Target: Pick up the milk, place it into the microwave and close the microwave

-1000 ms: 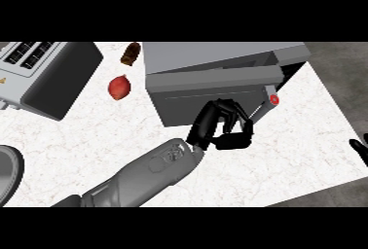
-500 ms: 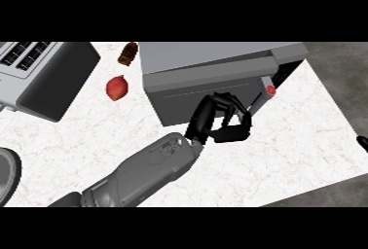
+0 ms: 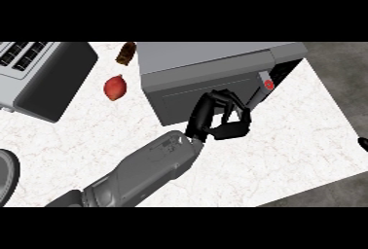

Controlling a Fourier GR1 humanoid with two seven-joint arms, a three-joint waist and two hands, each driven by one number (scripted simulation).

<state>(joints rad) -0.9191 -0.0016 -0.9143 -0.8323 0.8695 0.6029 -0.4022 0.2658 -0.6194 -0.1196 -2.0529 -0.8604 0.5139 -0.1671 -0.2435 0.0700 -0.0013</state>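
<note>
The grey microwave [image 3: 208, 61] stands at the back of the counter, its door [image 3: 201, 95] swung almost against its front. My left hand [image 3: 219, 119] rests against the door's outer face near its lower right edge, fingers loosely bent and holding nothing. The milk is hidden from view. Just a black tip of my right hand [image 3: 363, 143] shows at the right edge.
A grey toaster [image 3: 43, 78] sits at the back left. A red fruit [image 3: 115, 87] and a brown item [image 3: 126, 53] lie between it and the microwave. A dark round rim [image 3: 4, 180] shows at the left edge. The counter's edge runs along the right.
The microwave door has swung further toward its front, and my left hand has followed it up and back. The view has shifted slightly.
</note>
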